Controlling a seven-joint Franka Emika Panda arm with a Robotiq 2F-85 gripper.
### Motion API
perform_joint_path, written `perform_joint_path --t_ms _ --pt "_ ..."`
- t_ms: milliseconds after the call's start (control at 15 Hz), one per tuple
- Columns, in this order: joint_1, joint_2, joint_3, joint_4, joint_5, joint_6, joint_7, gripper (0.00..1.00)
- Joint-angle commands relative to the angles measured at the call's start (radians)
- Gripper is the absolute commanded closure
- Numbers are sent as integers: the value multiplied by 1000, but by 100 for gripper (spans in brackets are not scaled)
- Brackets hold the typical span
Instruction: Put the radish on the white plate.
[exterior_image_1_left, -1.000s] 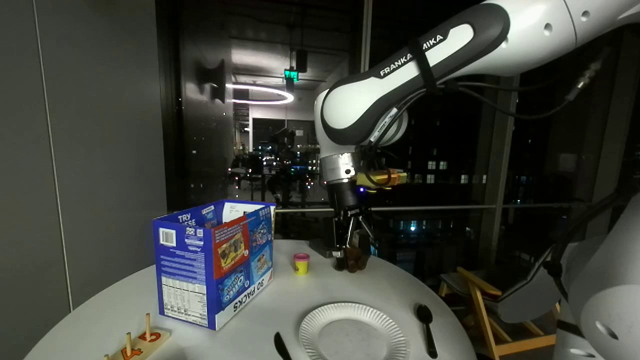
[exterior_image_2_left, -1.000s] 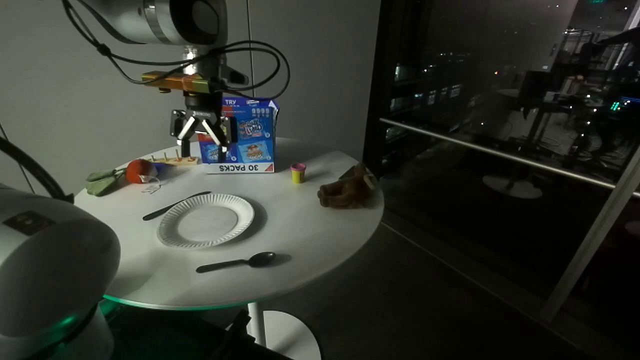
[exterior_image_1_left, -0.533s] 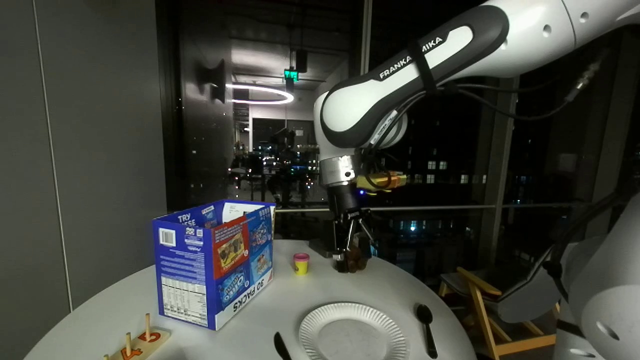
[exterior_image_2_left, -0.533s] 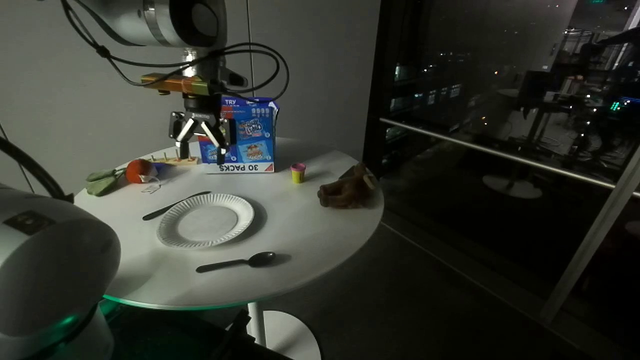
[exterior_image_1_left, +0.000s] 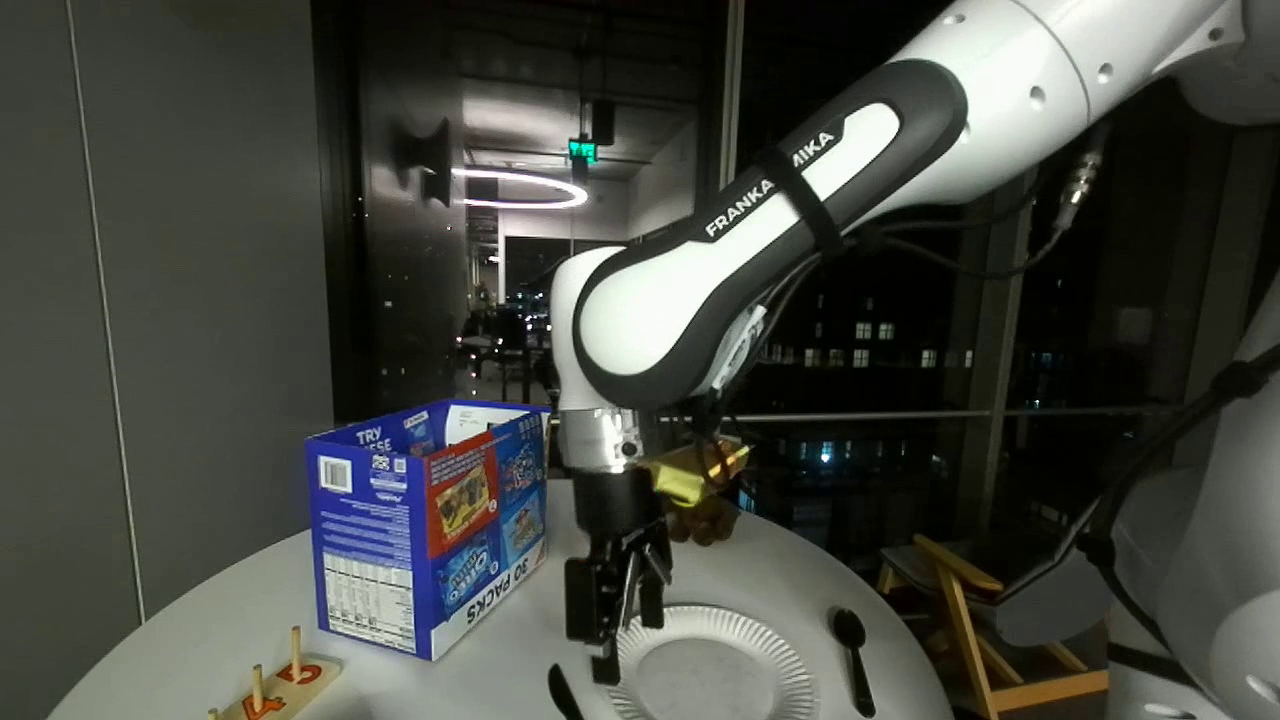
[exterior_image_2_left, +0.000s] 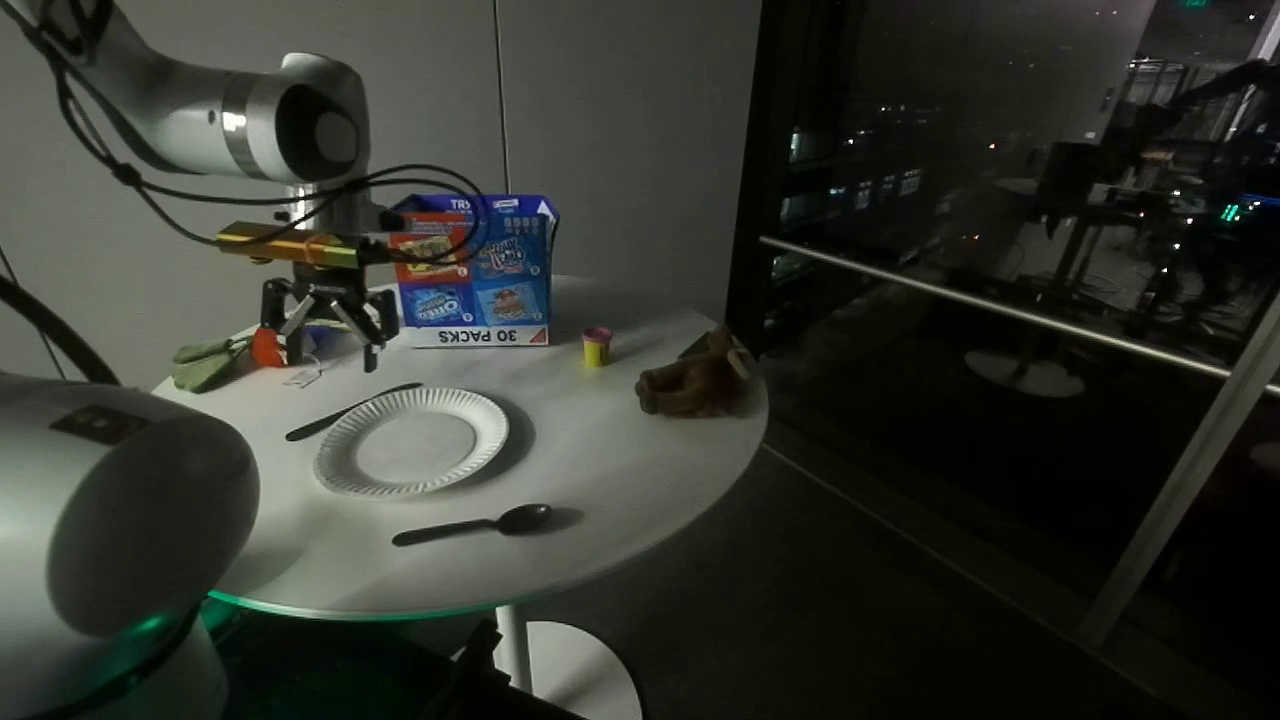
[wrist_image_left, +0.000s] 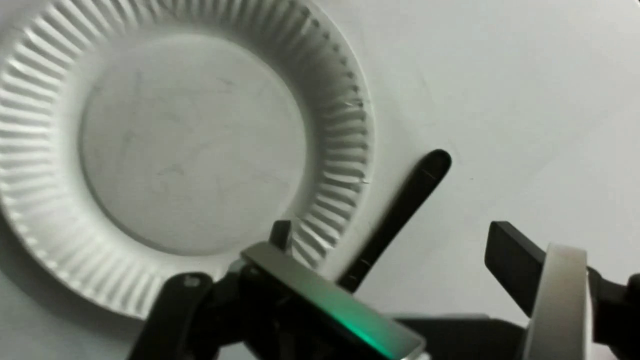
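1. I've brought the tool (exterior_image_2_left: 332, 358) lower and nearer the radish (exterior_image_2_left: 266, 348); spread wide, holding nothing.
2. Radish on tabletop (exterior_image_2_left: 620, 450) (partly hidden behind tool in an exterior view), off the white plate (exterior_image_2_left: 415, 447).
3. 0 of 1 placed; reads as approach, grasp pending.

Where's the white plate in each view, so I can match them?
In an exterior view: white plate, right of centre, cut off at bottom.
In an exterior view: white plate, left of centre, below mid-height.
Wrist view: white plate, upper left, cut off at top.
Shared landmark: black knife beside it.
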Motion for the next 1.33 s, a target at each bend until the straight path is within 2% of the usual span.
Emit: perform_joint_path --t_ms 0,333,533,733,867,1000,1267 --pt "62 63 88 36 -20 172 66 0" --pt "115 159 176 98 -88 362 154 0" --pt "116 233 200 121 -258 450 269 0" --pt "135 311 189 138 -434 502 376 0" --pt "158 355 181 158 -456 535 380 0" --pt "188 363 161 174 -513 588 424 0" --pt "215 372 145 223 -717 624 579 0"
